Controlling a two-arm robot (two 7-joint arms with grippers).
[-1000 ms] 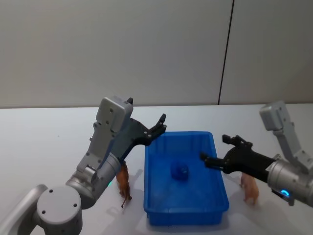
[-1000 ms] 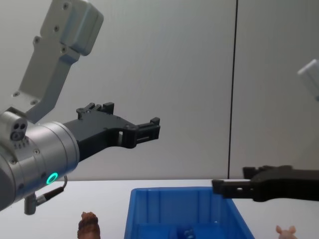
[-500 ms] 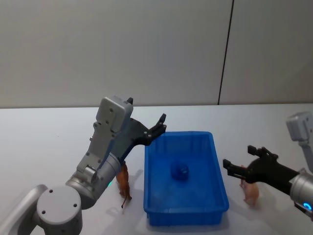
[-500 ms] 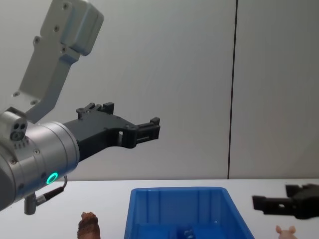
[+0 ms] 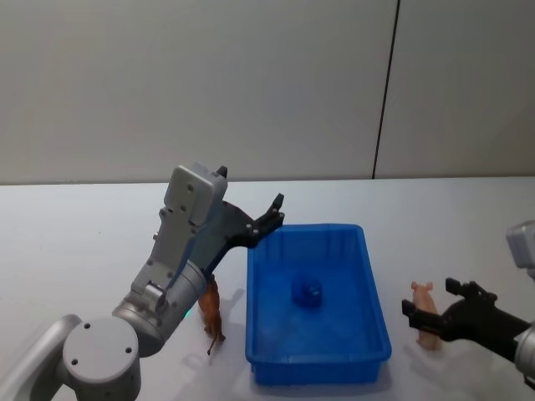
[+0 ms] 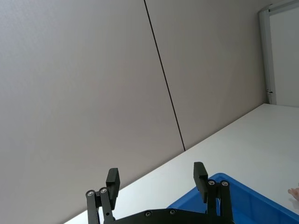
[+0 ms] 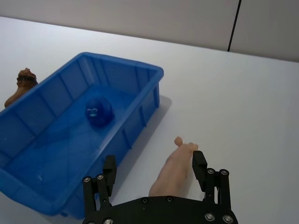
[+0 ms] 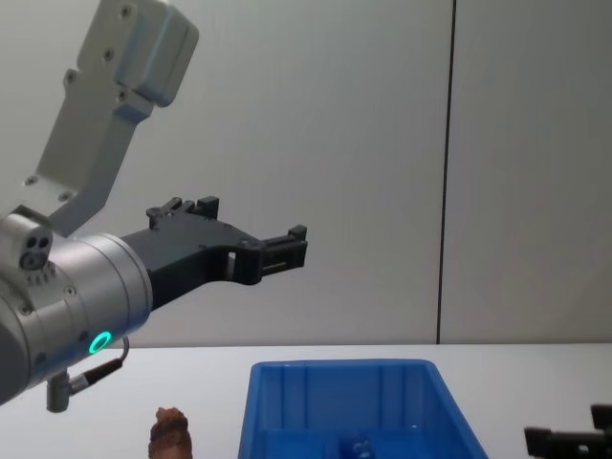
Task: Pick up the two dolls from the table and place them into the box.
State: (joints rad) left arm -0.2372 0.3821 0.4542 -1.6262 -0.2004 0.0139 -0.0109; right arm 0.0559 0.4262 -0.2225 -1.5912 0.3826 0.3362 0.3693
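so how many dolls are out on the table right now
2. The reddish-brown doll stands on the table beside the box's left wall; the pink doll is on the table right of the box, between the right gripper's open fingers.

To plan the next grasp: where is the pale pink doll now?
In the head view the pale pink doll stands on the table, right of the box, close to the open right pincer.

plain grey wall, dark vertical seam, perhaps panelling.
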